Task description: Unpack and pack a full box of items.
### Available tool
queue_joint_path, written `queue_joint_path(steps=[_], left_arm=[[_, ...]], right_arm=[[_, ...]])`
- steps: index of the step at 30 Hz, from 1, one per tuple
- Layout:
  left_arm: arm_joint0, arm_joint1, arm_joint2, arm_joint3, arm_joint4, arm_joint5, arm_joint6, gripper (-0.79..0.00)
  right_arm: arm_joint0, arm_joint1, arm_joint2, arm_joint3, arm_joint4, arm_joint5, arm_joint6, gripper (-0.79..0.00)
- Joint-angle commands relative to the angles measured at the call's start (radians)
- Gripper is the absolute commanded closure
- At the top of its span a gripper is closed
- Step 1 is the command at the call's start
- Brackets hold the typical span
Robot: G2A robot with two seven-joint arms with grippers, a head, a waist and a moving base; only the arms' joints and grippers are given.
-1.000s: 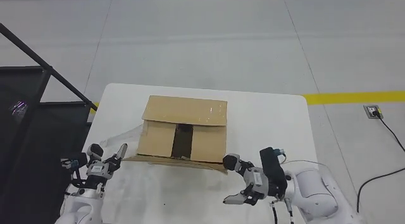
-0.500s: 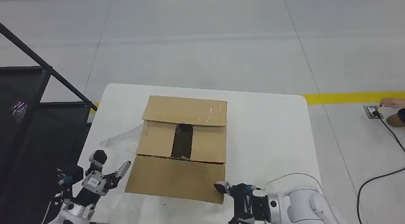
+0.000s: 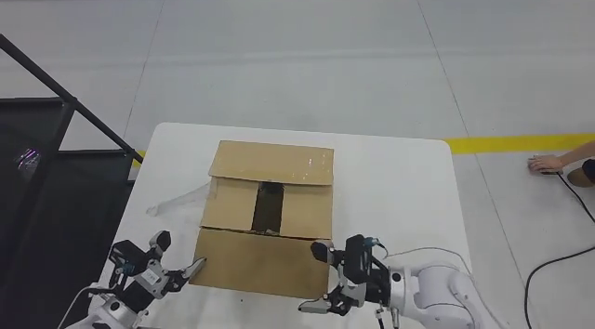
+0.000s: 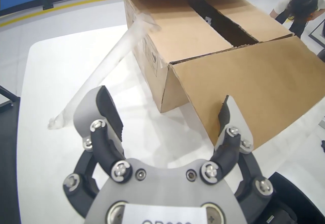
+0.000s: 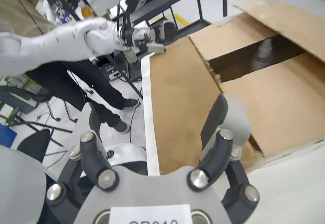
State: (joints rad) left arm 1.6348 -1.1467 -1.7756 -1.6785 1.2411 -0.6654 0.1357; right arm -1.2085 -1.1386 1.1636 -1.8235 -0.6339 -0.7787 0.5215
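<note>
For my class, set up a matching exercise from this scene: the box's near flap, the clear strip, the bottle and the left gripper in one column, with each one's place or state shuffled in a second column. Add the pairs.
Column one
1. near flap
2. clear strip
3. white bottle
4. left gripper

Column two
A. inside the box, seen through the gap in its top
B. open, beside the flap's corner
C. folded out toward the robot
D. slanting from the table up to the box's side

Pairs: 1-C, 2-D, 3-A, 4-B
</note>
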Motion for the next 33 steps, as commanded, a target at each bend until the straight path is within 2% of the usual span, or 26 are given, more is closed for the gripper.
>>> queue_joint_path(steps=[1,6,21,26,29,33], left_arm=[[-0.007,0.001,0.004,0.008,-0.005,-0.005,0.001,-0.785],[-0.012,0.002,0.005,0.013,-0.026,0.011,-0.004,-0.785],[-0.012,0.002,0.007,0.011,-0.028,0.015,-0.004,-0.785],[-0.002,0.006,0.009,-0.007,-0.007,-0.023,0.014,-0.785],[0.001,0.007,0.012,-0.007,0.011,-0.011,0.035,-0.785],[-0.001,0.009,0.014,0.008,0.009,-0.028,0.061,-0.785]], right_arm=[[0.04,-0.001,-0.003,0.008,0.096,0.047,0.026,-0.785],[0.113,-0.011,-0.042,0.087,0.337,0.116,0.066,-0.785],[0.108,-0.013,-0.045,0.093,0.372,0.13,0.047,-0.785],[0.19,-0.033,-0.102,0.184,0.562,0.237,0.048,-0.785],[0.269,-0.056,-0.159,0.275,0.766,0.385,0.1,-0.785],[0.358,-0.085,-0.204,0.399,0.967,0.434,0.141,-0.785]])
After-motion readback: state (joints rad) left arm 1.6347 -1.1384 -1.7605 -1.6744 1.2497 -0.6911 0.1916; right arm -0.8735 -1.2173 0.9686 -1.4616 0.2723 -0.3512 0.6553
